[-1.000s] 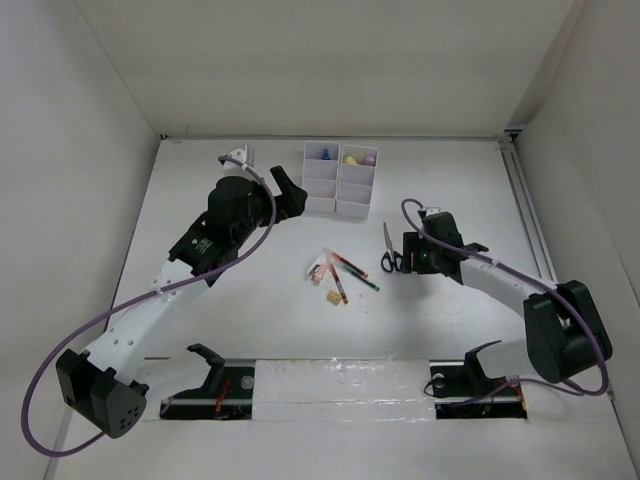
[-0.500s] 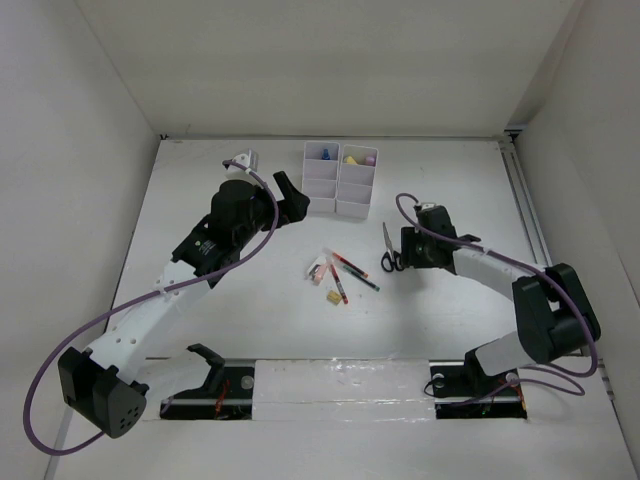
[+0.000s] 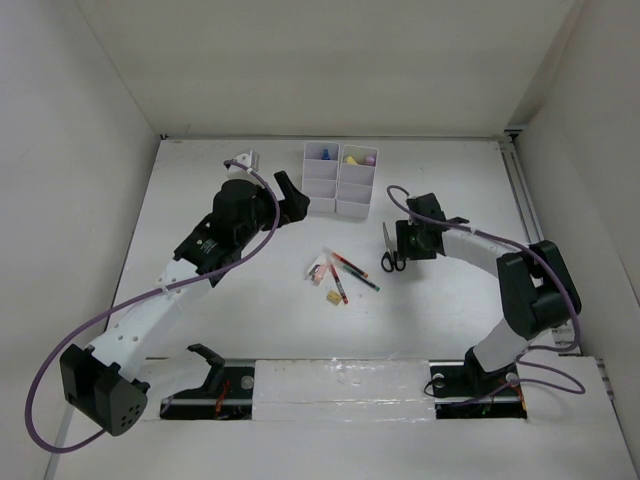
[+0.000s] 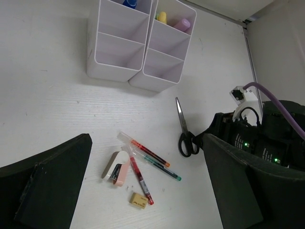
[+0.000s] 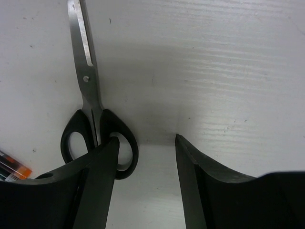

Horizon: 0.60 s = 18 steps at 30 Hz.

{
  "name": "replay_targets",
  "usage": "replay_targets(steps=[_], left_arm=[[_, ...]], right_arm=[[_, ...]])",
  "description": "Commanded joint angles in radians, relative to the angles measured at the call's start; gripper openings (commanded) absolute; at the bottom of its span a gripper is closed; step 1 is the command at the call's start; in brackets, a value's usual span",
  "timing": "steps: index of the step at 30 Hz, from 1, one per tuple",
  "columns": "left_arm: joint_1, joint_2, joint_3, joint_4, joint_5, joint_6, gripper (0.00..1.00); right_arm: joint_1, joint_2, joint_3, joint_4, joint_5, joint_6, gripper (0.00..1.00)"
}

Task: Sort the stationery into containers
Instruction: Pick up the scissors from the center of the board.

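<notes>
Overhead, the white organizer tray point(image 3: 322, 203) stands at the upper middle of the frame on the bench point(image 3: 470, 180). In its far row, a blue-capped marker point(image 3: 327, 153) shows in the left column. A yellow highlighter point(image 3: 351, 158) and a purple highlighter point(image 3: 369, 157) sit side by side in the right column.

The scissors point(image 3: 389, 250) lie flat and closed, right of centre. Their blades point toward the top of the frame and their black handles toward the bottom. The right hand point(image 3: 404, 243) is low on the bench, just right of those handles. In its wrist view the right hand point(image 5: 145, 143) has its fingers apart, with part of a scissor handle in the gap. The tip of the finger at the frame's left overlaps the nearer handle loop of the scissors point(image 5: 101, 136). Whether it touches the loop I cannot tell. It grips nothing.

The left hand point(image 3: 291, 192) hovers just left of the tray. In its wrist view the left hand point(image 4: 147, 139) is spread wide and empty, with one finger in each lower corner of the frame.

A loose cluster lies between them at lower centre of that view, well apart from the tray. It is made up of several pens point(image 4: 148, 155), a pink-and-white stapler point(image 4: 120, 172) touching them on the left, and a yellow eraser point(image 4: 139, 200) just below. The scissors lie to the right of the cluster.
</notes>
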Motion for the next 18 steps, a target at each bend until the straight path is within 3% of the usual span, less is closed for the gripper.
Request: replay_targets(steps=[1,4,10,12,16,17,18], left_arm=[[0.003,-0.016,0.019,0.016,-0.028,0.006,1.00],[0.003,-0.016,0.040,0.005,-0.037,0.006,1.00],[0.003,-0.007,0.058,-0.004,-0.047,0.015,1.00],[0.003,-0.007,0.058,-0.004,-0.047,0.024,1.00],[0.003,-0.016,0.040,0.005,-0.047,0.024,1.00],[0.003,-0.016,0.040,0.005,-0.047,0.024,1.00],[0.003,-0.016,0.040,0.005,-0.047,0.033,1.00]], right_arm=[[0.001,0.010,0.050,-0.087,-0.010,-0.023,0.57],[0.001,0.041,0.070,-0.125,-0.010,-0.033,0.57],[0.010,0.078,0.125,-0.165,-0.010,-0.043,0.31],[0.020,0.089,0.125,-0.174,-0.010,-0.043,0.29],[0.029,0.098,0.143,-0.187,0.008,-0.043,0.11],[0.029,0.107,0.143,-0.196,0.008,-0.043,0.00],[0.029,0.107,0.143,-0.196,0.008,-0.043,0.00]])
